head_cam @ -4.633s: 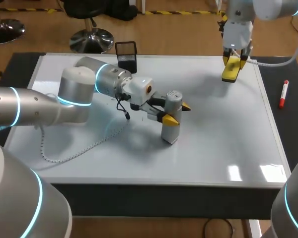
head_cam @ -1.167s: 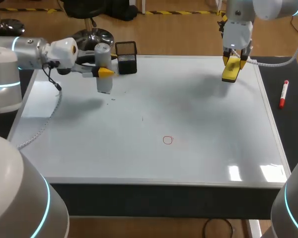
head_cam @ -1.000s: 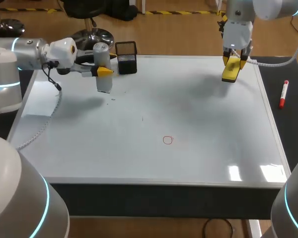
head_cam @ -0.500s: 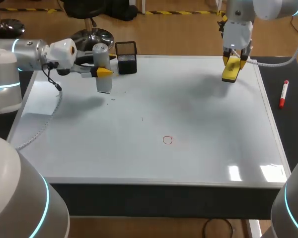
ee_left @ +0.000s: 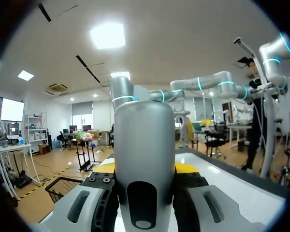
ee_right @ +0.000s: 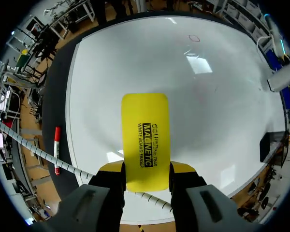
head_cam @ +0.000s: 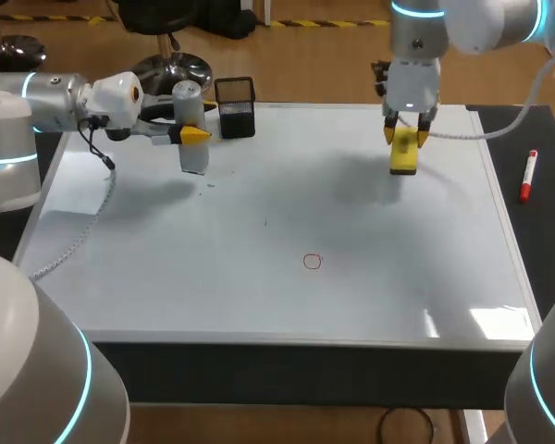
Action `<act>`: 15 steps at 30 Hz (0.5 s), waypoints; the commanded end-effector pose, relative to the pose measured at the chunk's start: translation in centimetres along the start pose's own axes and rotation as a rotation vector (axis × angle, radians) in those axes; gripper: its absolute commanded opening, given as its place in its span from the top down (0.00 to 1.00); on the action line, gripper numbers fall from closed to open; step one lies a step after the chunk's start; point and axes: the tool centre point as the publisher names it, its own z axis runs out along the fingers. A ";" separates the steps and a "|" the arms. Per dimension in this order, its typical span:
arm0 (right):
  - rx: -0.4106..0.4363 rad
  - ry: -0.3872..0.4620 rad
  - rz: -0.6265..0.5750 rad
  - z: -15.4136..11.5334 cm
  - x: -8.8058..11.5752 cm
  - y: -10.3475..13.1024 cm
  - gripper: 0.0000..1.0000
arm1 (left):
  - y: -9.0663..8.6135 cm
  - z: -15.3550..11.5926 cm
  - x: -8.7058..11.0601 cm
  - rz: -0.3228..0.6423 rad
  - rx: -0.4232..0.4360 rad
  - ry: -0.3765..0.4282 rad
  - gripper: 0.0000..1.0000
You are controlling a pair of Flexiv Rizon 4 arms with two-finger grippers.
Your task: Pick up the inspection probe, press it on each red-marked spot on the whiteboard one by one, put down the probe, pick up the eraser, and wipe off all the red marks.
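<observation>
A flat white whiteboard (head_cam: pixel 398 277) lies below my arms. My left gripper (head_cam: pixel 196 125) clamps the grey cylindrical inspection probe (head_cam: pixel 192 155) upright at its far left corner. My right gripper (head_cam: pixel 404 137) grips the yellow rectangular eraser (head_cam: pixel 403 161) over the far right, well apart from the small red circle (head_cam: pixel 313 262) near the middle.

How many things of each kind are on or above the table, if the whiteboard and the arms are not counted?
inspection probe: 1
eraser: 1
red marker pen: 1
black mesh holder: 1
red mark: 1
Total: 5
</observation>
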 end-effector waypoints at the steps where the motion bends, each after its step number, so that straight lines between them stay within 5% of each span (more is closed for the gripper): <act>1: 0.094 -0.015 -0.057 -1.0 -0.6 4.6 1.00 | 0.0 0.0 0.0 0.002 0.001 0.000 1.00; 15: 0.069 -0.037 -0.255 0.5 -6.9 15.4 1.00 | 0.0 0.0 0.0 0.002 0.001 0.000 1.00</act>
